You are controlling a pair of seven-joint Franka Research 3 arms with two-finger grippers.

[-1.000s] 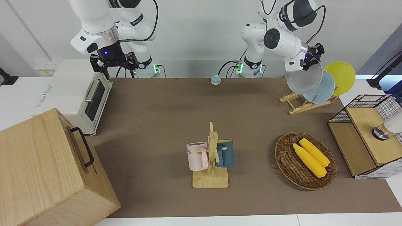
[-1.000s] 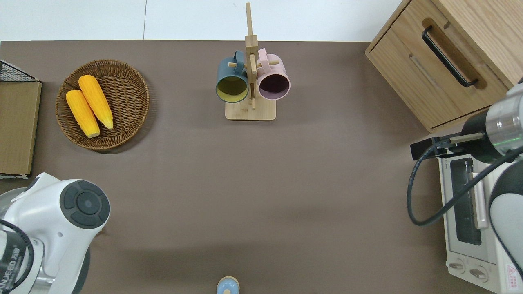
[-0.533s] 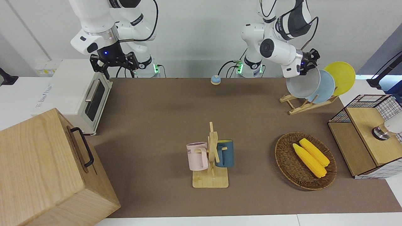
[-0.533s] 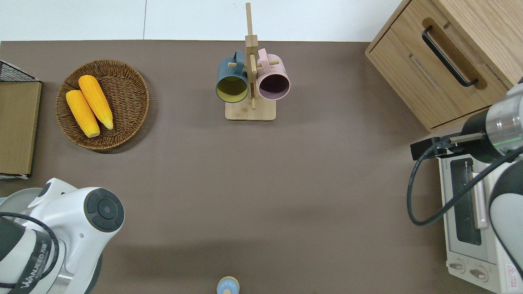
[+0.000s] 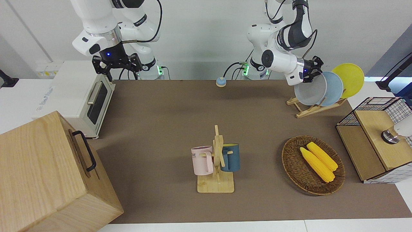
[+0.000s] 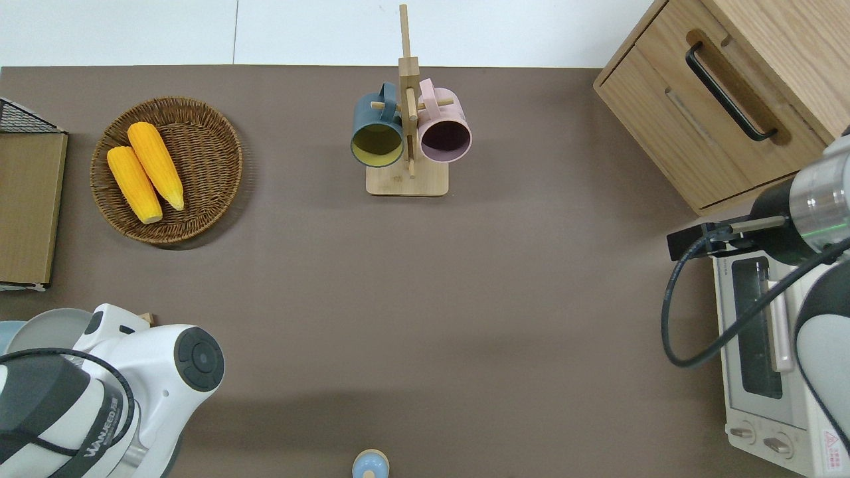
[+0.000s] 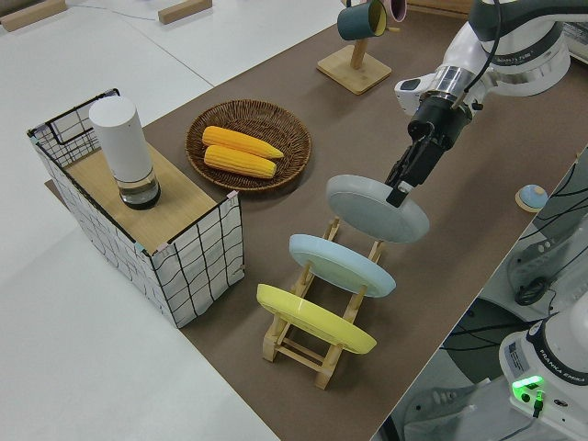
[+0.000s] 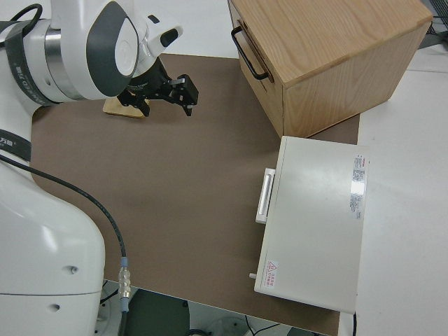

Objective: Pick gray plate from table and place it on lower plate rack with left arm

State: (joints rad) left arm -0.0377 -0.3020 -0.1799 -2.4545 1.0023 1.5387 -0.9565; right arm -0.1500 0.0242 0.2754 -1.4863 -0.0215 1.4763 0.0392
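step: placing; round pale gray plate with shallow raised rim [image 7: 378, 208] is carried by the left arm's black two-finger gripper [image 7: 401, 191], tilted, at the open end of the small light wooden plate rack with slanted rails and pegs [image 7: 317, 341]; not yet seated by my read.
plate position: in the front view, at about 9 o'clock from the round light blue plate [image 5: 333, 88], overlapping it; round yellow plate [image 5: 349, 80] at 3 o'clock of the blue one. Whether gray plate touches rack rails: cannot tell.
left pincer: fingers clamped on the gray plate's rim at the plate's 12 to 1 o'clock edge in the left side view; narrow gap, only rim thickness between them.
next move: probably lower the plate's bottom edge into the free slot beside the light blue plate, keep the tilt matched to the other plates, then release. Judgement only.
risk: rim could knock the light blue plate, or miss the pegs and slide onto the matte brown table [image 5: 167, 122].
right arm: parked; right gripper [image 5: 116, 66] fingers spread apart, holding nothing.
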